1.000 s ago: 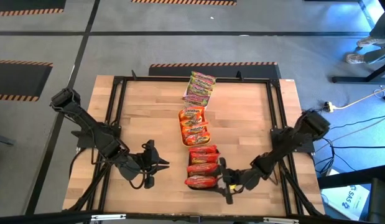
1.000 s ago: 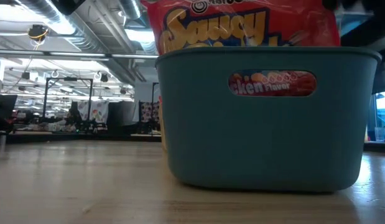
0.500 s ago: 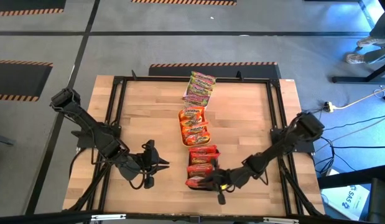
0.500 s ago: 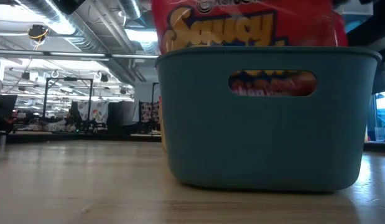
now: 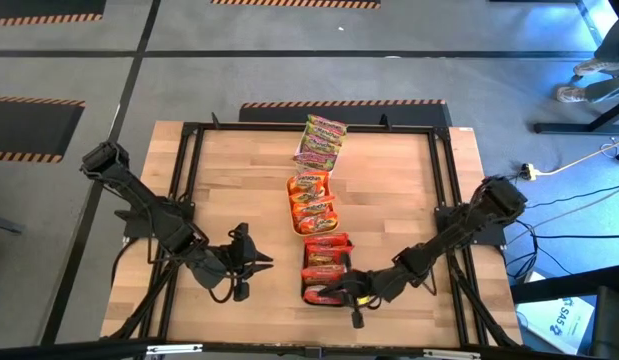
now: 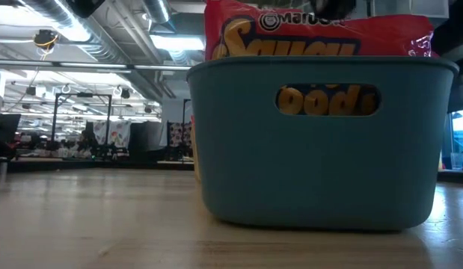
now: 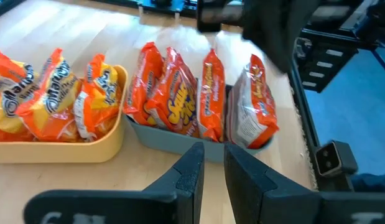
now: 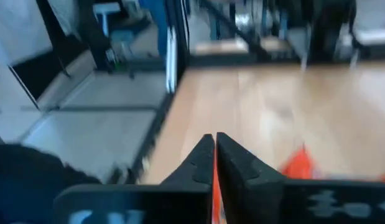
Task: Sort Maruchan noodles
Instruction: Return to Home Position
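Right gripper [image 5: 334, 292] is shut empty just above a red noodle packet [image 6: 321, 33], standing in your teal bin [image 6: 321, 164] at the table's [image 5: 409, 200] 6 o'clock edge. Left gripper [image 5: 259, 263] sits at the bin's 9 o'clock, fingers just a crack apart.

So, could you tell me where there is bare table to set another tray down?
Bare wood lies on both sides of the yellow tray, out to the black frame rails, in the far half. The near edge is crowded: left claw beside the teal bin, right claw over it.
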Action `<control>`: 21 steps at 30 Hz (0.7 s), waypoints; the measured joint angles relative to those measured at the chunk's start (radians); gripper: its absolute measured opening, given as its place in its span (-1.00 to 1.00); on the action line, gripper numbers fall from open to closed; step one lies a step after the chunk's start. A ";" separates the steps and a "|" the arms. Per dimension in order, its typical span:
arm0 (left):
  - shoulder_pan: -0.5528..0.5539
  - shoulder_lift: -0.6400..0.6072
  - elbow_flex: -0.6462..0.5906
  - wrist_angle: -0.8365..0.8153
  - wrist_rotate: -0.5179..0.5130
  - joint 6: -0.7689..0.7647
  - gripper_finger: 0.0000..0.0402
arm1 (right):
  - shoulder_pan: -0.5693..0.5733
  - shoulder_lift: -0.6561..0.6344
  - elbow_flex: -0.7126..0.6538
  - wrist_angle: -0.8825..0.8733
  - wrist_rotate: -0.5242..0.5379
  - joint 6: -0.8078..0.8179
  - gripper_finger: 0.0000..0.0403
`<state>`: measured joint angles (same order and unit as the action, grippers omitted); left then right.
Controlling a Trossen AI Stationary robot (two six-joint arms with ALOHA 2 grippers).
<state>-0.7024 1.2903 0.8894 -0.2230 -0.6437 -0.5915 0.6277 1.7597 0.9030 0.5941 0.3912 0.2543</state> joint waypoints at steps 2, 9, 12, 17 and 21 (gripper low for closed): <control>0.006 0.000 0.000 0.003 -0.001 0.000 -0.73 | 0.000 -0.037 0.010 0.001 -0.001 -0.034 -0.98; 0.036 0.000 0.000 0.011 0.005 0.058 -0.73 | -0.008 -0.215 0.009 -0.220 0.028 -0.036 -0.99; 0.082 0.000 0.000 0.018 0.049 0.134 -0.75 | -0.010 -0.280 0.008 -0.329 0.067 -0.027 -0.99; 0.174 -0.035 0.000 0.022 0.110 0.338 -0.93 | -0.029 -0.388 -0.038 -0.430 0.036 -0.020 -1.00; 0.263 -0.095 0.000 0.037 0.177 0.480 -0.98 | -0.067 -0.472 -0.139 -0.408 0.016 -0.012 -1.00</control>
<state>-0.4391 1.1952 0.8893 -0.1859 -0.4671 -0.1112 0.5609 1.2878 0.7644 0.1864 0.4074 0.2422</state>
